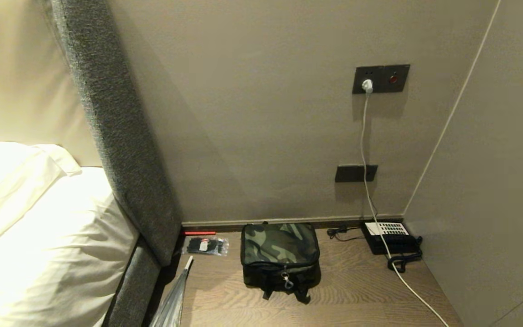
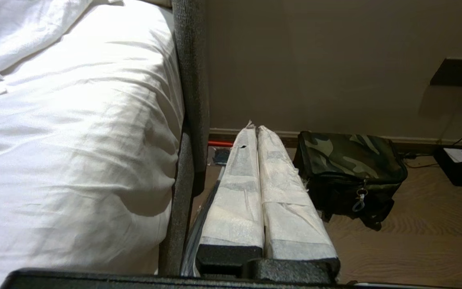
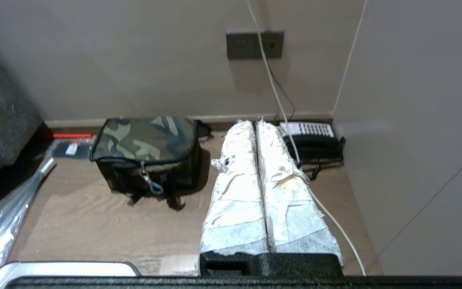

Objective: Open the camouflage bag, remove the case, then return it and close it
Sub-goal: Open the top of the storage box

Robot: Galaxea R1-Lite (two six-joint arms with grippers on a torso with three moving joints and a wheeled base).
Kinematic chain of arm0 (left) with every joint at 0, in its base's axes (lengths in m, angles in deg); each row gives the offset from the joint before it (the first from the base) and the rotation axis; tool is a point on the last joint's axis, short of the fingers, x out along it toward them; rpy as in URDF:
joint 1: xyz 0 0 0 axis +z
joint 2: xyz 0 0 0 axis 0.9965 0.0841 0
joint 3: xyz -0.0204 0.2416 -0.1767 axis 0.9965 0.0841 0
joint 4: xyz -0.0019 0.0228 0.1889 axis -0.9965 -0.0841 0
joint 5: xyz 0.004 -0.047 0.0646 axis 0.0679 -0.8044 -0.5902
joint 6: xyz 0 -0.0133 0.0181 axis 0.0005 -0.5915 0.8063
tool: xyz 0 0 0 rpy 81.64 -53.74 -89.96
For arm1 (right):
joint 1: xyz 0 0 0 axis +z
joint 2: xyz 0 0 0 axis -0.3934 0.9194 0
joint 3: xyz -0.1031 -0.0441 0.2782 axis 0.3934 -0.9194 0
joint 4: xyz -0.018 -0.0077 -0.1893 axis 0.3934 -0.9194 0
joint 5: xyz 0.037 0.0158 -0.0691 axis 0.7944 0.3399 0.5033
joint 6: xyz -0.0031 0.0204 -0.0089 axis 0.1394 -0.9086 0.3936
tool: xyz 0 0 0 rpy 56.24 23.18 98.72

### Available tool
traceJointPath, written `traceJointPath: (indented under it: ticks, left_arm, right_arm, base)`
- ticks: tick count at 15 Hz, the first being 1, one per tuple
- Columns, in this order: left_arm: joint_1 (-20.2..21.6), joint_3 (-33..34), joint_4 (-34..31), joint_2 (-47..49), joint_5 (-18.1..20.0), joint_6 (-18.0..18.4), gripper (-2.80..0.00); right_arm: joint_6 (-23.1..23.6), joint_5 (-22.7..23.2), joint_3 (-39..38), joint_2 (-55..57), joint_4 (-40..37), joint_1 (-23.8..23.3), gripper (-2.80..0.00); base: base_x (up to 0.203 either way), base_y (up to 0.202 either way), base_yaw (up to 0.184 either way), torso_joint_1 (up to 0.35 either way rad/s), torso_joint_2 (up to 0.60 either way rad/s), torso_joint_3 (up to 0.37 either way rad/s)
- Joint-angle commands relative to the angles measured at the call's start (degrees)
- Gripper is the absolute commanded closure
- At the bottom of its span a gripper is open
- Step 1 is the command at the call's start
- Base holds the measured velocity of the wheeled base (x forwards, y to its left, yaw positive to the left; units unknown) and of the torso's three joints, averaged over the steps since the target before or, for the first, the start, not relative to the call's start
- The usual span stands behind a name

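The boxy camouflage bag (image 1: 280, 254), its green-brown-black fabric lid zipped down over black sides and dangling straps, sat upright near the back of the brown wood-grain floor (image 1: 357, 290), close to the beige wall, with a metal clip hanging from the zipper at its front. The case could not be seen anywhere. My left claw (image 2: 258, 132), its two white-wrapped fingers (image 2: 239, 188) pressed together and gripping nothing, hovered short of the bag on the bed side, apart from it. My right claw (image 3: 255, 124) was likewise clenched and empty, poised on the bag's other side, in front of the black desk telephone (image 1: 391, 236) with its white keypad in the floor's back corner. A white cable (image 1: 366, 150) ran from the dark wall socket plate (image 1: 381, 78) down past the telephone and across the floor. A small clear packet of black ties (image 1: 206, 245) and a thin red stick (image 1: 199, 233) lay beside the grey upholstered headboard (image 1: 116, 136), beyond which spread the white bedding (image 1: 39, 236).
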Motion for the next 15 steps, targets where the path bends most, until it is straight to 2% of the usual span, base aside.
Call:
traceJointPath:
  ticks: [1,15]
  left_arm:
    - [0.02,0.18,0.01,-0.11,-0.02,-0.02,0.00]
    - [0.02,0.18,0.01,-0.11,-0.02,-0.11,0.00]
  right_arm:
    - [0.00,0.06,0.00,-0.10,0.00,0.04,0.00]
    - [0.00,-0.03,0.00,-0.10,0.00,0.04,0.00]
  base:
    - [0.000,0.000,0.000,-0.002,0.00,-0.202]
    - [0.000,0.000,0.000,0.002,0.00,-0.198]
